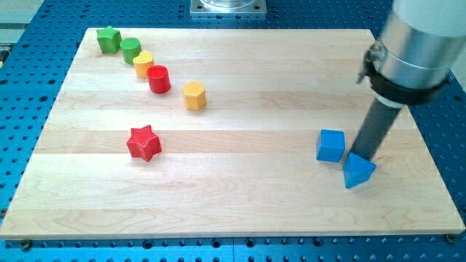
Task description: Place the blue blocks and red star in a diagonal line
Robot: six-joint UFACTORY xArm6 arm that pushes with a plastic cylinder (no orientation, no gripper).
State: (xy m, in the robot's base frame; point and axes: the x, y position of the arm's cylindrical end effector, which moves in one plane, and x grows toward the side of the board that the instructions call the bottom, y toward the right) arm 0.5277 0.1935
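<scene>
Camera view shows a pale wooden board [240, 196] with fine grain, lying on a blue perforated metal table [22, 87]. At the 4 o'clock part stand a blue cube [330, 145] and a blue triangular block [358, 171]; my tip [362, 155] is a plain rod with nothing to open, touching the triangle's upper edge, just beside the cube. The red star [144, 143] is at 9 o'clock. Toward 10 o'clock lie a green star [109, 39], green cylinder [131, 50], yellow block [143, 64], red cylinder [158, 78] and yellow hexagon [194, 95].
</scene>
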